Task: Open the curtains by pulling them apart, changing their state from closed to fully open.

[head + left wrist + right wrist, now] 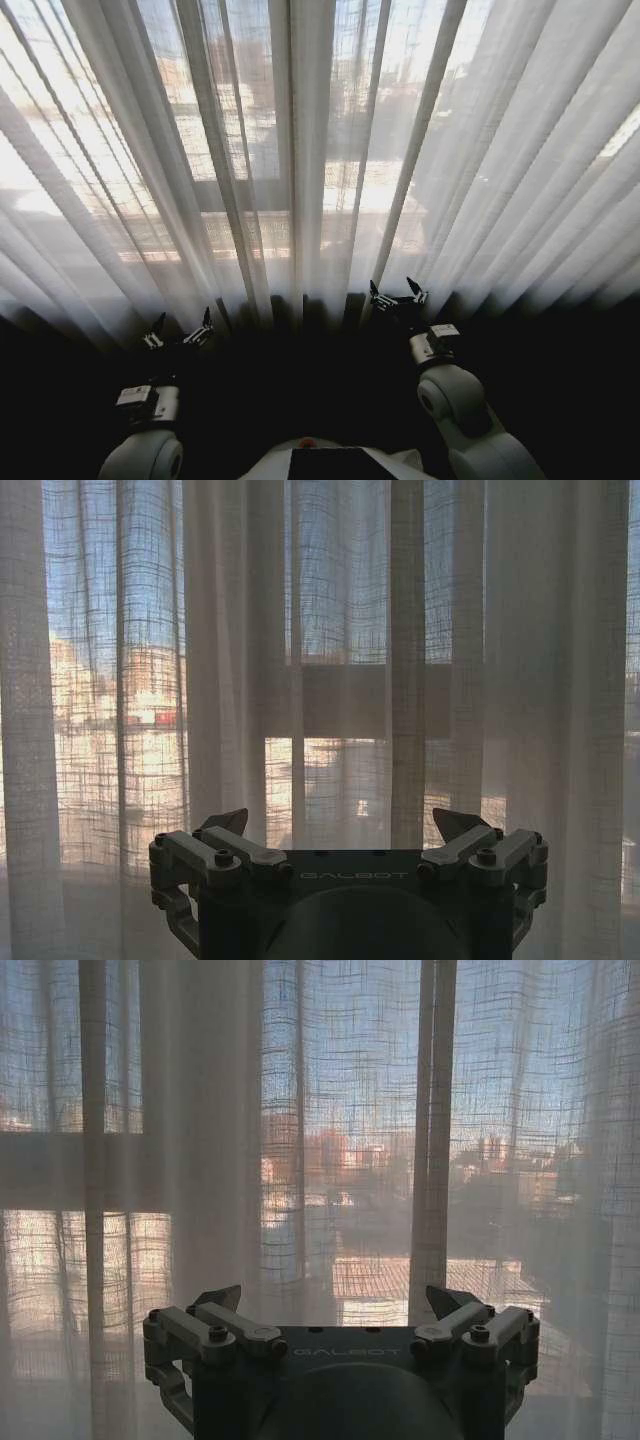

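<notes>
The sheer white curtains (300, 150) hang closed across the whole window, their pleats meeting near the middle. My left gripper (181, 327) is open just short of the fabric, low and left of centre. My right gripper (398, 291) is open too, low and right of centre, its tips at the curtain's lower folds. In the left wrist view the open gripper (346, 827) faces the pleated curtains (340, 630) with nothing between its fingers. The right wrist view shows the same: the open gripper (334, 1301) before the curtains (200, 1160).
Dark window-frame bars (255, 190) and buildings show through the fabric. The floor below the curtain hem (320, 400) is in deep shadow. My own body (335, 462) sits at the lower edge of the head view.
</notes>
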Controlling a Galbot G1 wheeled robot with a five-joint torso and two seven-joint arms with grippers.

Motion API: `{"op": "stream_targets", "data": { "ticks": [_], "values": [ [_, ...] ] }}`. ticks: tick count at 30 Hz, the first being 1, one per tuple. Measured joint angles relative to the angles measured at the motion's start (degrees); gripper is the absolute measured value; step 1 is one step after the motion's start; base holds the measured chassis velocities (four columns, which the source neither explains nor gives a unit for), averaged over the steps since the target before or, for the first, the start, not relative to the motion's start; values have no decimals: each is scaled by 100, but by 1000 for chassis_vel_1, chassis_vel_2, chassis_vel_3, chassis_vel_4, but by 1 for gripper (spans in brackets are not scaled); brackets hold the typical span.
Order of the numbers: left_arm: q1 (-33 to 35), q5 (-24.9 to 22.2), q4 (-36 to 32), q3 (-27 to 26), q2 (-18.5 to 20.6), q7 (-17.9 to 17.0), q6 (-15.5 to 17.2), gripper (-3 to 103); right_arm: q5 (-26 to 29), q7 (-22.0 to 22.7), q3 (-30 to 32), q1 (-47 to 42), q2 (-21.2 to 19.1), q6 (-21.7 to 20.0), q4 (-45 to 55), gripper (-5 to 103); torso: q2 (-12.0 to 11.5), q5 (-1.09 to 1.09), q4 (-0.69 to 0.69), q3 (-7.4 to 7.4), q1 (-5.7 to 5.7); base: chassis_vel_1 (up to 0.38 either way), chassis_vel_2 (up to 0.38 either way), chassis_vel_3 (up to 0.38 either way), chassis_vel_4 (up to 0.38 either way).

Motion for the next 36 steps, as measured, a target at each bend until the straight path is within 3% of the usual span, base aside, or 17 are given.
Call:
{"op": "stream_targets", "data": {
  "ticks": [5, 9, 22, 36],
  "values": [
    [2, 2, 11, 8, -16, 0, -11, 100, -46, -5, -19, 5, 4, 13, -14, 100, 2, 1, 0, -3, -9, -23, 19, 23, -25],
    [5, 14, 21, 19, -28, 0, -12, 100, -464, -101, -43, -46, 12, 14, -72, 100, 8, 0, 0, -7, -18, 25, -26, -27, 23],
    [40, 16, -42, 9, -79, 2, -15, 100, -589, -74, -125, -57, 24, -1, -80, 100, 2, 1, 0, -2, -6, 43, 29, -48, -42],
    [57, 53, -24, 25, -132, 2, -53, 100, -589, -61, -120, -51, 32, -4, -93, 100, 4, -4, 0, -3, -9, 247, 218, -246, -229]
  ]
}}
